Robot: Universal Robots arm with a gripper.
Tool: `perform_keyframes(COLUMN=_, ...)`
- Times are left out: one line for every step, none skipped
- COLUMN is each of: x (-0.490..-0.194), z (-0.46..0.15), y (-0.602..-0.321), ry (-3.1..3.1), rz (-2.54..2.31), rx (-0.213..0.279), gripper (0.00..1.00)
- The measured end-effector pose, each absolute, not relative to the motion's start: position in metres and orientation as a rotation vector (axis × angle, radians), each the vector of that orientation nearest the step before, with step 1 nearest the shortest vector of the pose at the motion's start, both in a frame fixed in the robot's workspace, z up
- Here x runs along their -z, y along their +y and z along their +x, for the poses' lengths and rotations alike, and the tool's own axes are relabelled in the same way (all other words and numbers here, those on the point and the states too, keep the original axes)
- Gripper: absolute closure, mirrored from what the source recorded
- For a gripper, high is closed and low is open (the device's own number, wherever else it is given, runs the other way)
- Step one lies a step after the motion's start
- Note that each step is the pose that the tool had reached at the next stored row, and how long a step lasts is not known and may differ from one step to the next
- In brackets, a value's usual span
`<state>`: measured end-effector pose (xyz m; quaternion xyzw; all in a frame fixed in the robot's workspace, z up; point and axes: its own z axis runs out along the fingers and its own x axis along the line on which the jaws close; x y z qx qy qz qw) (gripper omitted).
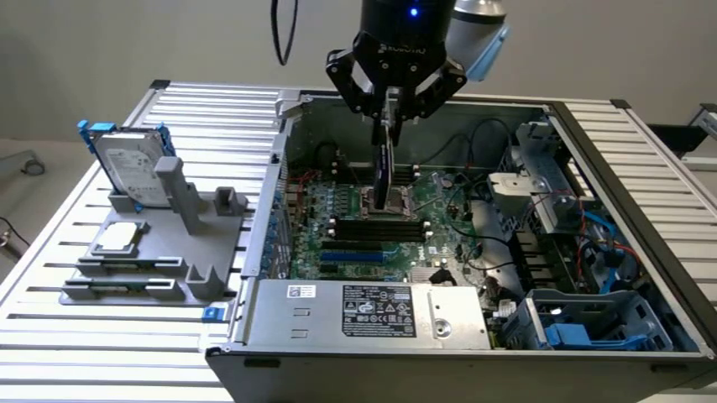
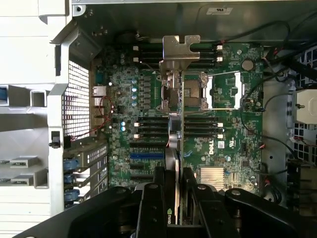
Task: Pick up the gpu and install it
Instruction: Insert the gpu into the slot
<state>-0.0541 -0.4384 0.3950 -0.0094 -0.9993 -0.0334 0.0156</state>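
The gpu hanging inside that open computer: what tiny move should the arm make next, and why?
Probably ease it sideways toward the blue slot, without lowering yet. The gpu, clamped in the jaws, hangs level over the processor socket, and the slot lies off to one side of it.

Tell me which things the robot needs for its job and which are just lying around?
Needed: black gripper, shut on thin black gpu card; green motherboard in open case.
Lying about: silver hard drive with blue frame; small square silver chip.
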Motion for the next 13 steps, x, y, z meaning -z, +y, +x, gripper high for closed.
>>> perform_keyframes(x=-0.395, z=-0.054, y=-0.4384, ry=-3.108, rz=-0.029, rx=0.104, gripper=0.74)
perform_keyframes(x=-0.395, z=-0.0541, y=-0.4384, ry=-3.108, rz=-0.029, rx=0.104, gripper=0.74)
perform_keyframes(x=-0.395, z=-0.0541, y=-0.4384, ry=-3.108, rz=-0.029, rx=0.104, gripper=0.74)
perform_keyframes(x=-0.395, z=-0.0541, y=-0.4384, ry=-3.108, rz=-0.029, rx=0.104, gripper=0.74)
perform_keyframes(x=-0.395, z=-0.0541, y=-0.4384, ry=-3.108, rz=-0.029, rx=0.104, gripper=0.74)
perform_keyframes(x=-0.395, z=-0.0541, y=-0.4384, ry=-3.109, rz=-0.029, rx=0.104, gripper=0.74)
perform_keyframes(x=-0.395, z=-0.0541, y=-0.4384, ry=-3.109, rz=-0.029, rx=0.104, gripper=0.74)
perform_keyframes(x=-0.395, z=-0.0541, y=-0.4384, ry=-3.109, rz=-0.029, rx=0.104, gripper=0.74)
perform_keyframes(x=-0.395, z=-0.0541, y=-0.4384, ry=-3.109, rz=-0.029, rx=0.104, gripper=0.74)
perform_keyframes(x=-0.395, z=-0.0541, y=-0.4384, ry=-3.109, rz=-0.029, rx=0.104, gripper=0.74)
perform_keyframes(x=-0.395, z=-0.0544, y=-0.4384, ry=-3.109, rz=-0.028, rx=0.104, gripper=0.74)
perform_keyframes(x=-0.395, z=-0.0546, y=-0.4384, ry=-3.109, rz=-0.017, rx=0.104, gripper=0.74)
perform_keyframes(x=-0.3951, z=-0.0546, y=-0.4385, ry=-3.109, rz=0.008, rx=0.103, gripper=0.74)
